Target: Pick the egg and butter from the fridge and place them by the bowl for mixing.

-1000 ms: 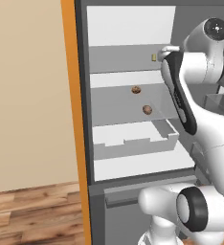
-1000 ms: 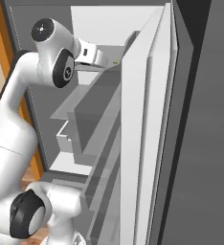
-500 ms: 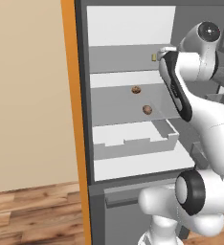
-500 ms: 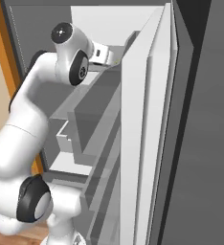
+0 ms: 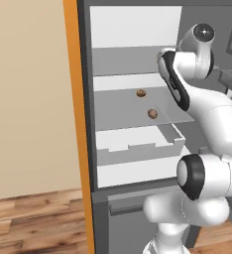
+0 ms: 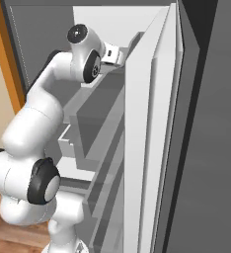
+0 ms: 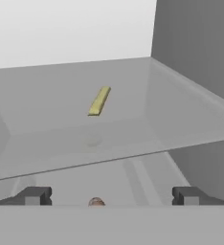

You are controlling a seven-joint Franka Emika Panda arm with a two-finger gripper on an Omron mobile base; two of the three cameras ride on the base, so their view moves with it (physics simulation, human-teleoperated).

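Reaching into the tall grey fridge [image 5: 133,64] w/ smooth matte walls, the white arm sits at upper-shelf height; the dark square-tipped fingers [image 7: 35,196] stand fully spread, nothing between them. The small flat yellow-tan butter block [image 7: 99,101] lies lengthwise on the translucent glass upper shelf [image 7: 181,115], near its middle, well apart from the side walls and back wall, w/ bare shelf all round it. Shelf's front edge runs straight across, between fingers and butter. Two small round brown items [image 5: 141,93] rest on the shelf below, apart from each other; one [image 7: 96,202] shows just under the glass, btwn the fingertips.
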